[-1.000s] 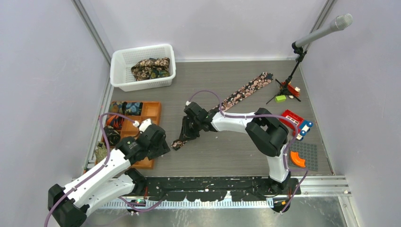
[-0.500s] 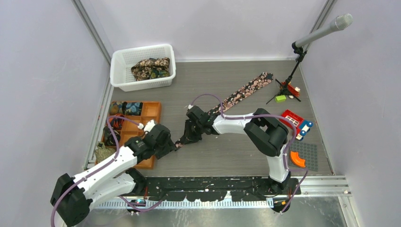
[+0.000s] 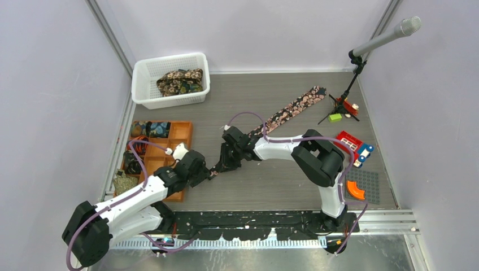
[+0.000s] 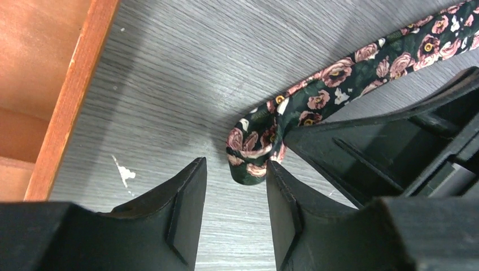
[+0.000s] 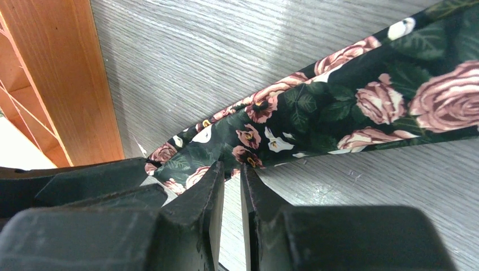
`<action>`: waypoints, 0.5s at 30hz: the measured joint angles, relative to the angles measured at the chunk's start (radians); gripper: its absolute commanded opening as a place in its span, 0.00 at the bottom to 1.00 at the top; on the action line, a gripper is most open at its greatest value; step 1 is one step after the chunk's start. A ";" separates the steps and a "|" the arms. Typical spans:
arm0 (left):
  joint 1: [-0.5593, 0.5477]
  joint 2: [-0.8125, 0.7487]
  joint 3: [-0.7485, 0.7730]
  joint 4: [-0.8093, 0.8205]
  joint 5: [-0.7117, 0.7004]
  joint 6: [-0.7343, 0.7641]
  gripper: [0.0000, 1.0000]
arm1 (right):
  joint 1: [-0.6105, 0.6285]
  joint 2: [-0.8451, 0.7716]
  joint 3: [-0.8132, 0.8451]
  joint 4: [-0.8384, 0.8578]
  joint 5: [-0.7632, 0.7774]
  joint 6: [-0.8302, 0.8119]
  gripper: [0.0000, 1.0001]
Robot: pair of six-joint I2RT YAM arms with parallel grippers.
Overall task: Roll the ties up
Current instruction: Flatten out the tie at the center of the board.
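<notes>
A black tie with pink-cream flowers [image 3: 294,107] lies diagonally on the table, wide end at the far right and narrow end near the middle left. My right gripper [image 3: 222,164] is slightly open at the tie's narrow end, and its tips [image 5: 231,168] are at the fabric's edge. My left gripper [image 3: 205,174] is open just left of it. The curled tie end [image 4: 251,158] sits right at the tips of the left gripper [image 4: 234,166], touching the right finger. More ties lie in the white basket [image 3: 179,82] and in the orange tray [image 3: 151,129].
The orange compartment tray [image 3: 183,132] lies close to the left of both grippers; its rim shows in the left wrist view [image 4: 73,96]. The white mesh basket [image 3: 141,84] stands at the back left. A microphone stand [image 3: 350,84], toy bricks [image 3: 353,144] and a grey baseplate [image 3: 367,183] are at the right.
My left gripper has moved right from the tray's edge up to the tie's narrow end. My right gripper has shifted slightly with the tie end.
</notes>
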 measured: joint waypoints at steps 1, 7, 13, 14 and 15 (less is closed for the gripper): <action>0.000 0.002 -0.007 0.011 -0.005 0.000 0.43 | 0.000 0.000 0.001 -0.002 0.001 -0.002 0.23; 0.002 0.045 -0.055 0.081 -0.018 0.002 0.36 | 0.000 0.000 0.006 -0.013 0.005 -0.008 0.23; 0.002 0.053 -0.081 0.143 -0.022 0.000 0.30 | 0.000 0.000 0.030 -0.059 0.019 -0.016 0.23; 0.002 0.053 -0.085 0.152 -0.024 -0.001 0.29 | 0.000 0.000 0.034 -0.063 0.021 -0.017 0.23; 0.002 0.053 -0.089 0.161 -0.027 -0.001 0.27 | 0.000 0.000 0.040 -0.070 0.023 -0.019 0.23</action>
